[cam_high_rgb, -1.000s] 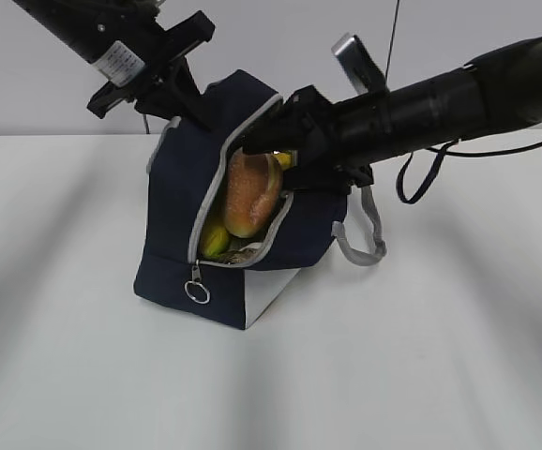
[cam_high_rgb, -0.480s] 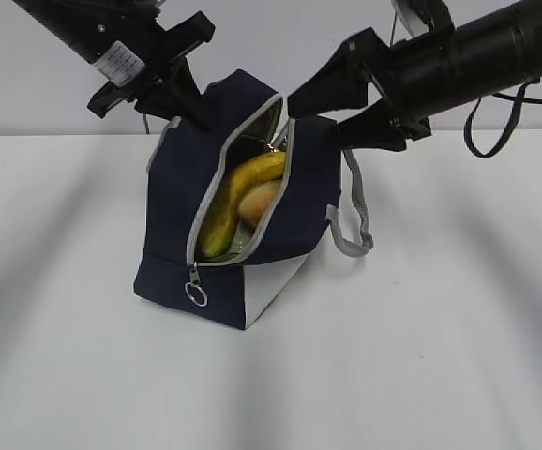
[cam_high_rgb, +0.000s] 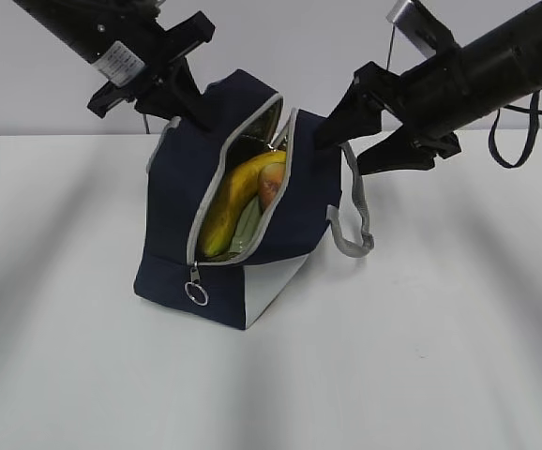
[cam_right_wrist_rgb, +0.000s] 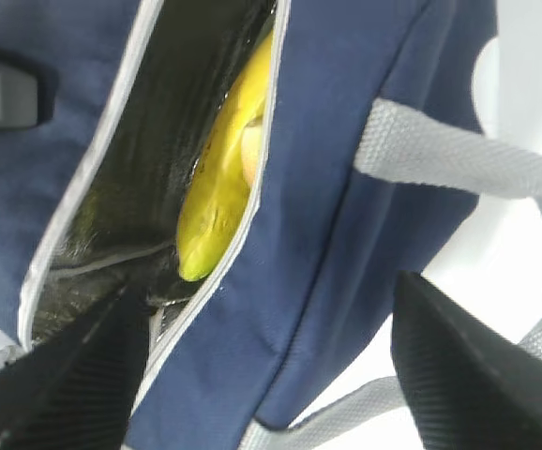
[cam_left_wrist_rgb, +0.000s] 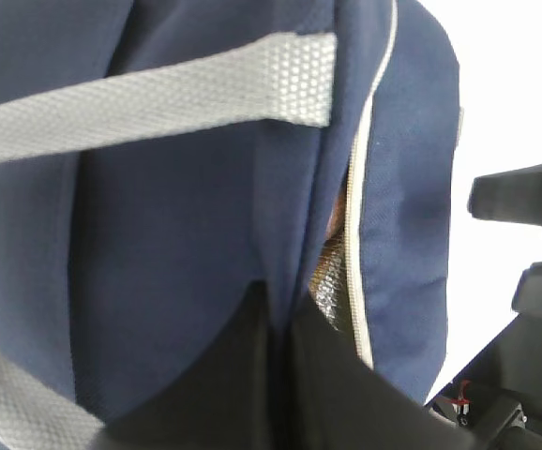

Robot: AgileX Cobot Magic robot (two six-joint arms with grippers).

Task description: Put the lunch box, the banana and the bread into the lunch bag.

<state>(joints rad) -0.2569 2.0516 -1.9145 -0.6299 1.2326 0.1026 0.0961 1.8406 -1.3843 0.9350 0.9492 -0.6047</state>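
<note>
The navy lunch bag (cam_high_rgb: 173, 216) stands tilted on the white table with its zipper open. The yellow banana (cam_high_rgb: 226, 204) lies along the opening, and the golden-brown bread (cam_high_rgb: 271, 187) sits behind it inside. A pale green patch (cam_high_rgb: 248, 228) under the banana may be the lunch box; the rest is hidden. My left gripper (cam_high_rgb: 191, 108) is shut on the bag's top edge beside the zipper (cam_left_wrist_rgb: 285, 309). My right gripper (cam_high_rgb: 338, 157) is open and empty, just outside the bag's upper right side. In the right wrist view (cam_right_wrist_rgb: 262, 300) its jaws straddle the bag wall, with the banana (cam_right_wrist_rgb: 222, 202) visible.
The bag's grey strap handle (cam_high_rgb: 357, 220) hangs off its right side, below my right gripper. A metal zipper ring (cam_high_rgb: 196, 293) hangs at the bag's lower front. The white table (cam_high_rgb: 421, 356) spreads around the bag.
My right gripper let go of the bread inside the bag, drew back up and to the right, and now stands open. The banana now lies in front of the bread. The left gripper has not moved.
</note>
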